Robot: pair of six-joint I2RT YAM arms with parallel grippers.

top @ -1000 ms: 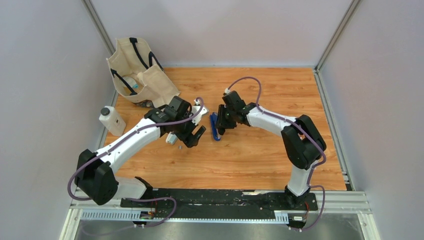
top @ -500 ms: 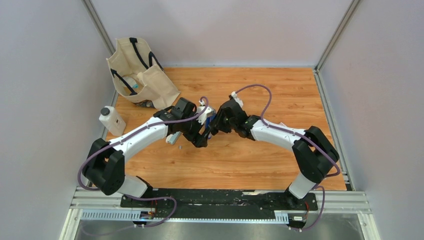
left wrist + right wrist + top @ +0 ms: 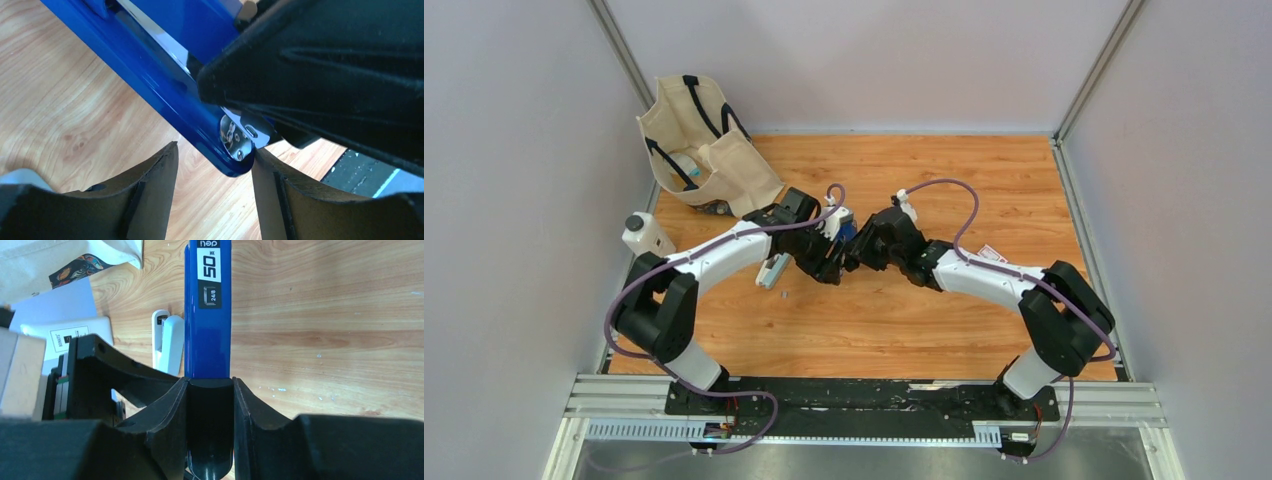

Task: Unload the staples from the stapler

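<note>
The blue stapler (image 3: 208, 315), labelled 50 and 24/8, is held near its front end in my right gripper (image 3: 210, 405), which is shut on it. From above, the stapler (image 3: 848, 231) shows only as a blue sliver between the two wrists. In the left wrist view the stapler's base (image 3: 165, 95) runs diagonally, and its silver anvil plate (image 3: 235, 135) sits just past the tips of my left gripper (image 3: 215, 165). That gripper is open, and its right finger (image 3: 270, 195) touches the base's rounded tip. No staples show.
A white stapler-like tool (image 3: 773, 270) lies left of the grippers, with a tiny grey bit (image 3: 783, 296) near it. A canvas bag (image 3: 699, 150) and a white bottle (image 3: 646, 240) stand at the left edge. A small red-and-white card (image 3: 992, 253) lies to the right.
Both arms came together at mid-table. The right gripper lifted the stapler, the left gripper moved down to the stapler's front end, and its jaws narrowed somewhat.
</note>
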